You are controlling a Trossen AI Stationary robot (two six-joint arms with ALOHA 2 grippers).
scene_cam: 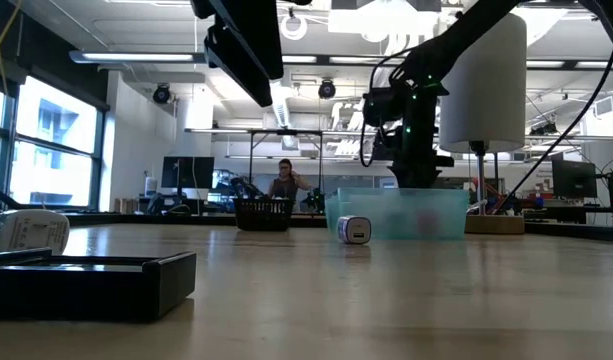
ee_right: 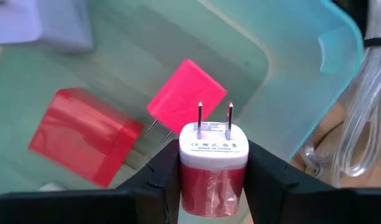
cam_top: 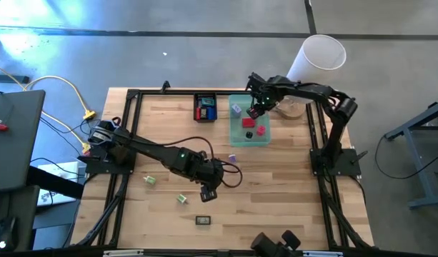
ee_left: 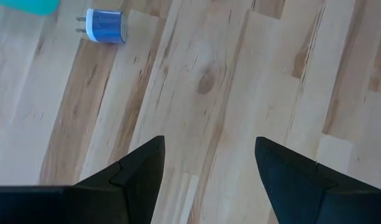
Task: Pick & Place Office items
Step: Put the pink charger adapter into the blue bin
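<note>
My right gripper [cam_top: 254,112] hangs over the translucent teal tray [cam_top: 265,141], shut on a red charger plug with a white face [ee_right: 213,146]. In the tray below it lie a red block [ee_right: 84,134], a pink-red plug [ee_right: 187,96] and a black piece [cam_top: 249,134]. My left gripper [ee_left: 209,149] stands open above bare wood near the table's middle [cam_top: 208,194], holding nothing. A blue plug [ee_left: 105,27] lies on its side on the table between it and the tray. The black tray [cam_top: 205,107] holds red and blue pieces. My right gripper pinches the charger plug's red body [ee_right: 191,183] between its two fingers, one on each of two opposite sides. The fingers come from above, pointing down. The plug's white face and two prongs [ee_right: 214,118] point sideways, clear of the pieces beneath.
Loose on the wood lie two green pieces [cam_top: 150,180] [cam_top: 181,199] and a black piece [cam_top: 202,220] near the front edge. A white cylinder [cam_top: 320,56] stands past the far right corner. Black frame rails [cam_top: 126,135] run along the table's sides.
</note>
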